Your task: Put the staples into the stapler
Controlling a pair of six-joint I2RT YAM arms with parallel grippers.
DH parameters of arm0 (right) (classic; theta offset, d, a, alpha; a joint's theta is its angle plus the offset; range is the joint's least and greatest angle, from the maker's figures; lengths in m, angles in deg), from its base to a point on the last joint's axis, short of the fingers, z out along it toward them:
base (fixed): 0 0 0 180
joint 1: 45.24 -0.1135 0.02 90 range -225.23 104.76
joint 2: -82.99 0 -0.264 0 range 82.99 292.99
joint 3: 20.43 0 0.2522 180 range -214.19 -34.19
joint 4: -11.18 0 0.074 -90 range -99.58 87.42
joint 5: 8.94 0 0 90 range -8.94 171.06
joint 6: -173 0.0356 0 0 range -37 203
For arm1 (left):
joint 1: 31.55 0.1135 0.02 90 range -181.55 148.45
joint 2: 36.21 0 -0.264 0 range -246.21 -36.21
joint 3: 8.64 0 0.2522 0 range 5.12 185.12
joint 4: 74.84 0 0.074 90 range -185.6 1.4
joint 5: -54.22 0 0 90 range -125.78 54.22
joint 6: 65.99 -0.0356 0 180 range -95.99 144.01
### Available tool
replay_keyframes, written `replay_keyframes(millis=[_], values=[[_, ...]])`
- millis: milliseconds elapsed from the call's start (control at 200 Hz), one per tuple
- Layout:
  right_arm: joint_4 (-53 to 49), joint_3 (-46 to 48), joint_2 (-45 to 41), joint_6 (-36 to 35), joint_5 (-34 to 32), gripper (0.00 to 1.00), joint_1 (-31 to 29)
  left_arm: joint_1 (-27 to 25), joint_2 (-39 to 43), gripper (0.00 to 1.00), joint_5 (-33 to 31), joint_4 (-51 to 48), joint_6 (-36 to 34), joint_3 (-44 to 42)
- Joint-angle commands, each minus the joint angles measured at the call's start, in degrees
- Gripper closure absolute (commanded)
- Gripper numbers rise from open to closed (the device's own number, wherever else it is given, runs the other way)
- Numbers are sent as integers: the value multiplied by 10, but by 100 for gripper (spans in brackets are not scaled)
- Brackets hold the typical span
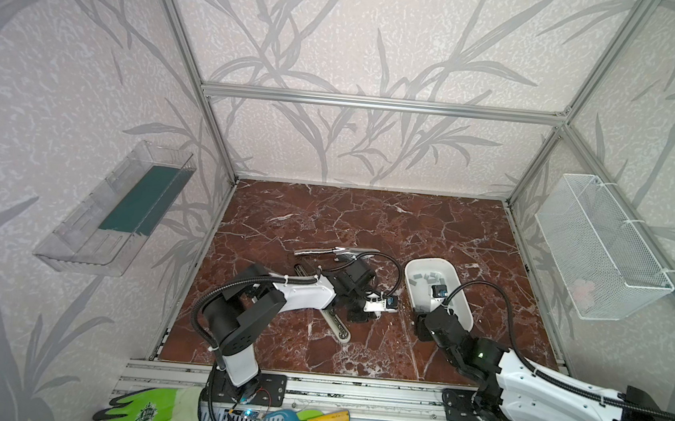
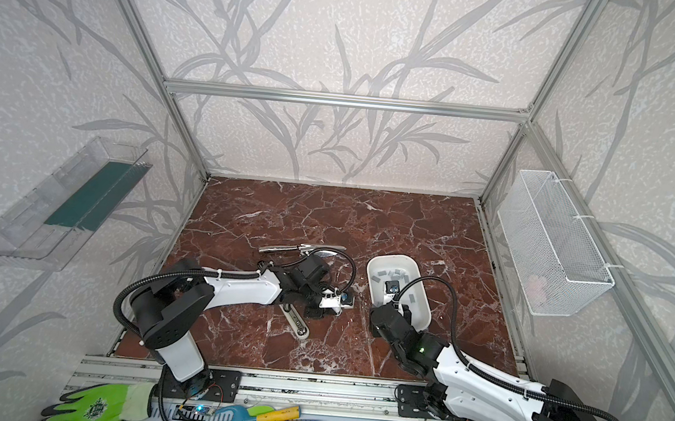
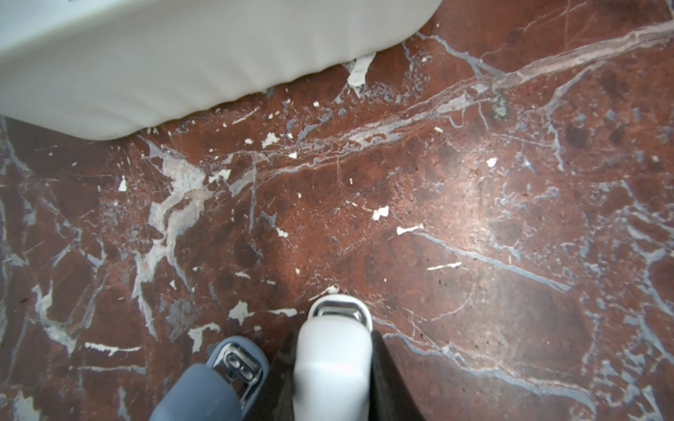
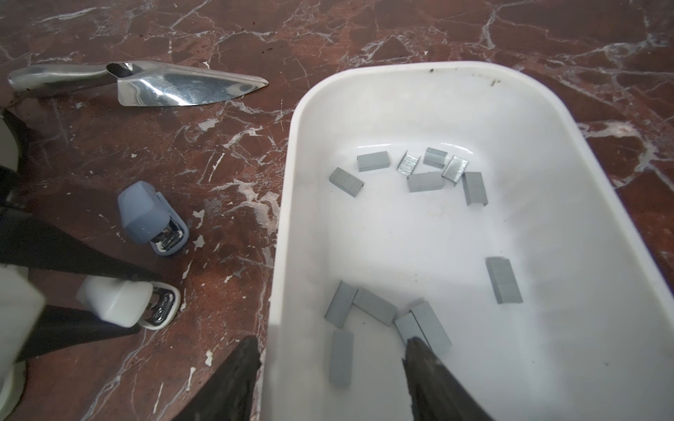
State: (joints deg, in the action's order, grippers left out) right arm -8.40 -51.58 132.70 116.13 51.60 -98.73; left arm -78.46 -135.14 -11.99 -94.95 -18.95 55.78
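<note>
A small white stapler [image 3: 333,357] lies on the marble with my left gripper [image 3: 333,339] shut on it, a black finger against each side. In the right wrist view the white stapler [image 4: 124,302] is beside the white tub [image 4: 288,182]. A second, blue-grey stapler [image 4: 149,218] lies loose just beyond it. The staples [image 4: 425,181], several short grey strips, are scattered in the tub, some at the far end and some near my right gripper [image 4: 332,346]. That gripper is open, with one finger outside the tub's wall, the other inside, touching no strip. In both top views the arm hides the staplers.
A shiny metal scoop [image 1: 336,253] lies behind the left arm. A pale perforated metal bar [image 1: 336,324] sticks out under that arm. The tub [image 1: 414,268] stands right of centre. A wire basket [image 1: 603,251] hangs on the right wall, a clear bin [image 1: 115,208] on the left.
</note>
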Motion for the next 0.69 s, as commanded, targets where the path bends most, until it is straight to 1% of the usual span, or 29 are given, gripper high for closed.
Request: replay_keyframes(millis=[0, 150, 240, 315, 385, 465, 535, 615, 630, 690], values=[[6, 2, -18, -15, 15, 35, 3, 3, 8, 86, 20, -27, -14, 18], [-7, -20, -37, -34, 47, 37, 3, 5, 25, 92, 21, -22, -3, 15], [-31, -43, -48, -33, 67, 38, 3, 8, 46, 100, 13, -1, 15, 2], [-7, -47, -49, -22, 99, 39, 3, 12, 72, 100, 10, 24, 35, -15], [42, -42, -34, -2, 140, 43, 3, 15, 103, 100, 9, 49, 49, -38], [106, -43, 4, 18, 190, 46, 3, 15, 148, 100, 7, 99, 68, -82], [145, -57, 53, 29, 228, 49, 3, 16, 195, 100, 12, 158, 75, -139], [150, -86, 105, 29, 255, 55, 2, 15, 254, 100, 6, 248, 81, -217], [158, -88, 113, 45, 260, 56, 2, 15, 264, 100, 5, 265, 82, -231], [194, -87, 137, 60, 272, 58, 2, 16, 300, 100, -19, 325, 93, -278]])
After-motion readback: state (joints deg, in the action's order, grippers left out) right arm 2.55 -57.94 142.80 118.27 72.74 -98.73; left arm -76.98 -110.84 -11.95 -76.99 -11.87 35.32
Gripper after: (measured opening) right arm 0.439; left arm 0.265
